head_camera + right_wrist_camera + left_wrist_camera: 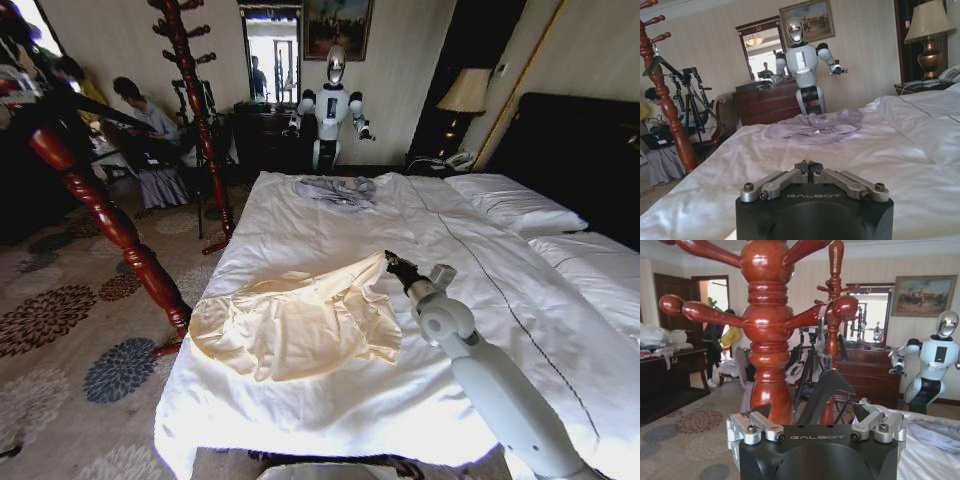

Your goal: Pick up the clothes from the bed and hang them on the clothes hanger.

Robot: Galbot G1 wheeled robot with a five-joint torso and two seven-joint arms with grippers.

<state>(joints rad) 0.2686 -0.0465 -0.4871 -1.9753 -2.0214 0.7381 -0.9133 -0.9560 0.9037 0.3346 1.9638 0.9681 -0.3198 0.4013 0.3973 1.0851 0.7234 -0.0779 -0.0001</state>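
Note:
The clothes (295,325), a pale cream garment, lie spread on the near part of the bed (480,260). One corner is drawn up into a peak at my right gripper (392,263). In the right wrist view the right gripper (808,165) has its fingertips pressed together, low over the white sheet. The black clothes hanger (826,387) hangs by its silvery hook over a peg of the near coat stand (767,330). My left gripper (815,429) is right below the hanger with its finger links spread wide, and the hanger's lower arm runs down between them.
A smaller grey garment (338,190) lies at the far end of the bed, with white pillows (515,205) on the right. A second coat stand (195,100), another robot (330,110), a dresser and seated people are beyond. A patterned carpet (60,330) lies left of the bed.

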